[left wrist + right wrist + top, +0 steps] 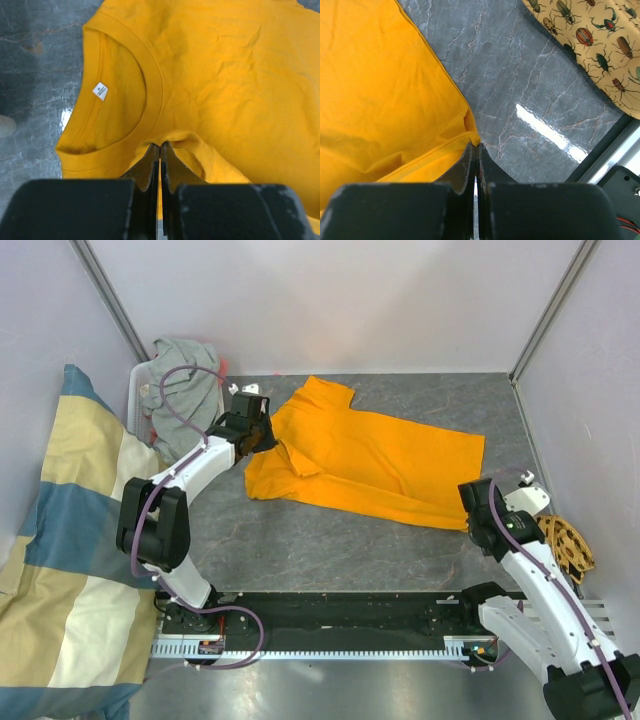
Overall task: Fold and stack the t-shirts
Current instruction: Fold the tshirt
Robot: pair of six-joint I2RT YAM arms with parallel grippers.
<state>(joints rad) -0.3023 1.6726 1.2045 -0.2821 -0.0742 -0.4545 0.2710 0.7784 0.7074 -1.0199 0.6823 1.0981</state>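
orange tee [365, 460] is lying spread out on the grey marbled table [350, 550], roughly mid-table, w/ the neck end toward the left arm and the hem toward the right arm. left gripper [160, 147] is sitting at the collar end. its jaws are pressing all but shut w/ a raised fold of orange fabric caught btwn them, just below the round neckband (small white label [100, 91] is showing inside the collar). right gripper [474, 147] is sitting at the shirt's near-right hem corner, jaws closed to a sliver and pinching that corner, w/ the hem edge running off to the left. grey tee [185, 390] is lying crumpled in a white bin [134, 400] at the far left, apart from the orange one. cream-and-blue blocked cloth [70, 540] is draping along the left side. tan beetle-print fabric [565, 542] is resting beside the right arm. beetle-print fabric [590, 35] is showing at the top right of the right wrist view.
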